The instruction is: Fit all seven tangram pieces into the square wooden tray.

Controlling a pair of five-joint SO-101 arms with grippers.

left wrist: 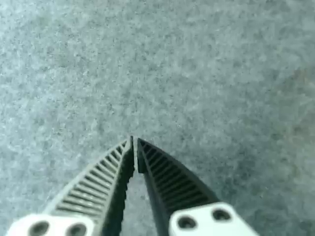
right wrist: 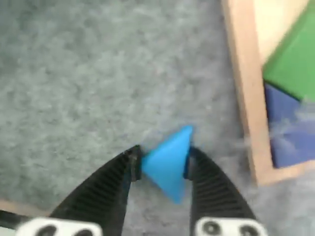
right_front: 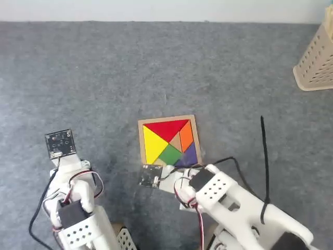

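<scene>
Fingers (right wrist: 110,182) of my right gripper (right wrist: 163,151) are clamped on the light blue triangle (right wrist: 167,164), held over the grey carpet (right wrist: 74,73) just outside the rim of the wooden tray (right wrist: 243,73). On my left gripper (left wrist: 134,143) the fingers are pressed together over carpet, holding nothing.

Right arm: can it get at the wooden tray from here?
Probably yes. The right pincer, shut on the light blue triangle, sits just outside the wooden tray, with only bare carpet between them.
</scene>
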